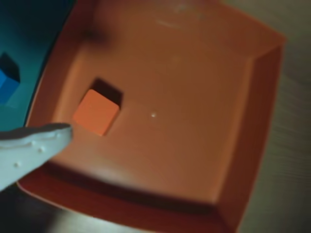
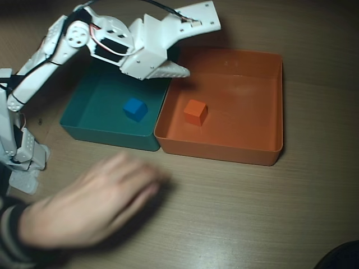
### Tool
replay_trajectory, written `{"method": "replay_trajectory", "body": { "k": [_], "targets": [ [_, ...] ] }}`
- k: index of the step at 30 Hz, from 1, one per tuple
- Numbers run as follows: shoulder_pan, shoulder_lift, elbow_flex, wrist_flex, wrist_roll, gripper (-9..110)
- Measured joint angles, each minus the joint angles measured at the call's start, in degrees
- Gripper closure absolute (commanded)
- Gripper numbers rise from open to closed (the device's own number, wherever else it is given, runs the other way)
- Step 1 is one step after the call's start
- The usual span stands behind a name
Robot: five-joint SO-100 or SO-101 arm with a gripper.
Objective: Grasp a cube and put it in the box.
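Note:
The small orange cube (image 2: 195,111) lies on the floor of the box (image 2: 247,143), the orange tray, near its left wall. In the wrist view the cube (image 1: 95,111) sits left of the middle of the box (image 1: 252,111). My gripper (image 2: 202,47) hangs over the seam between the two trays, above the box's back left corner. Its jaws stand wide apart and hold nothing. One white fingertip (image 1: 36,145) enters the wrist view from the lower left, just short of the cube and not touching it.
A teal tray (image 2: 90,120) adjoins the box on the left and holds a small blue cube (image 2: 135,109), also seen at the wrist view's left edge as a blue cube (image 1: 7,80). A blurred human hand (image 2: 84,207) lies over the table at the lower left.

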Motion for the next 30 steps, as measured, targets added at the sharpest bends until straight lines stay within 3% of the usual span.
{"method": "replay_trajectory", "body": {
  "k": [30],
  "targets": [
    [0.26, 1.05, 0.00, 0.00, -0.53, 61]
  ]
}}
